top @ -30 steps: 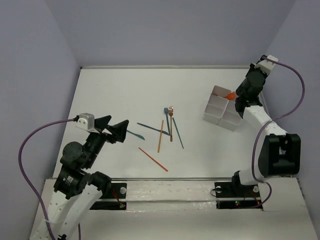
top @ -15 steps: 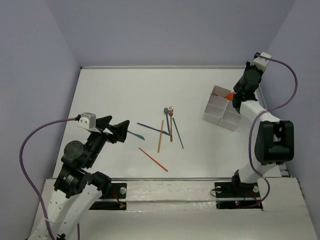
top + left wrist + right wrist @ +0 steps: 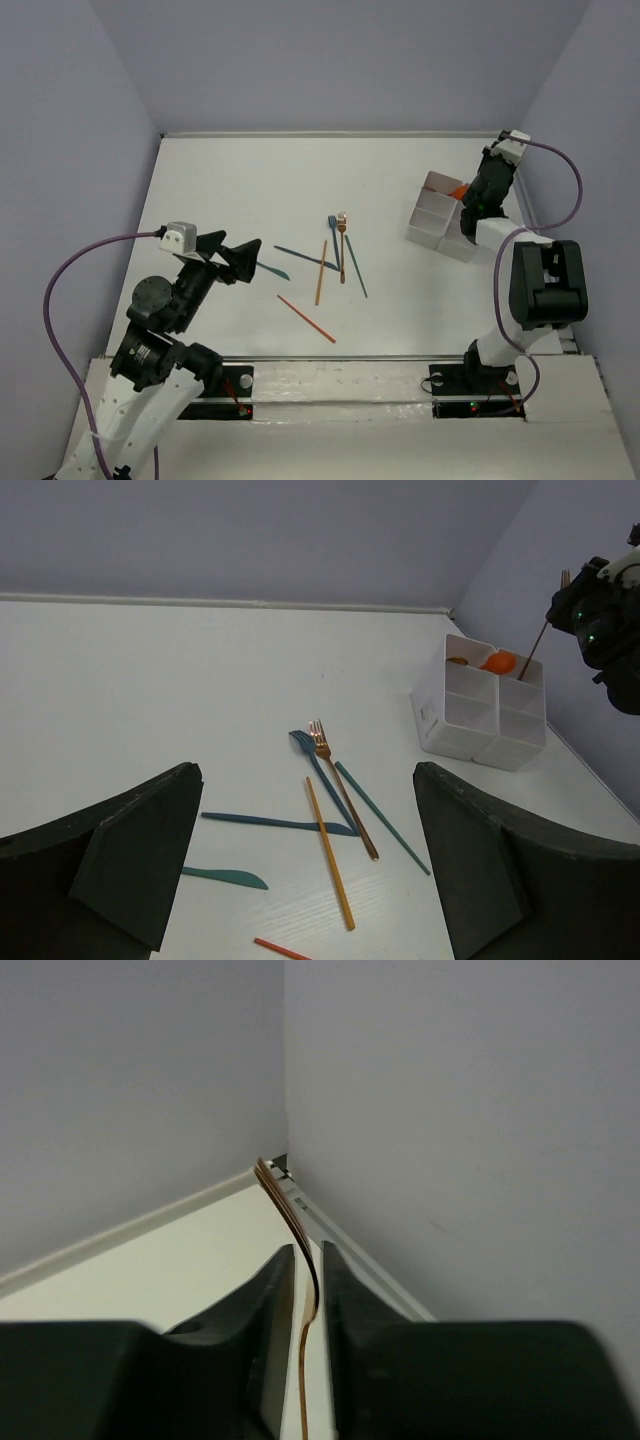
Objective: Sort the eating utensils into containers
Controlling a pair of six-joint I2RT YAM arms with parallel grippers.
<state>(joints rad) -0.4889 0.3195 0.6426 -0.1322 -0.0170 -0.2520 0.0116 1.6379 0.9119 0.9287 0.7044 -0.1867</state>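
Hovering over the white box (image 3: pixel 432 222) is the right claw (image 3: pixel 472 195); loose utensils (image 3: pixel 330 258) lie left of the box, past them the released left claw (image 3: pixel 232 255). Left wrist: orange spoon (image 3: pixel 498 661) inside the box, copper fork (image 3: pixel 539 635) dipping in beside. Right wrist: claw clenched on that fork.

Utensils (image 3: pixel 329 853) lie scattered; orange spoon (image 3: pixel 499 662) and near-upright brown fork (image 3: pixel 540 638) in white box (image 3: pixel 455 720).

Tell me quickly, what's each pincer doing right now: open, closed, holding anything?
Left pincer: open, holding nothing.
Right pincer: closed on a thin orange-brown plastic fork.
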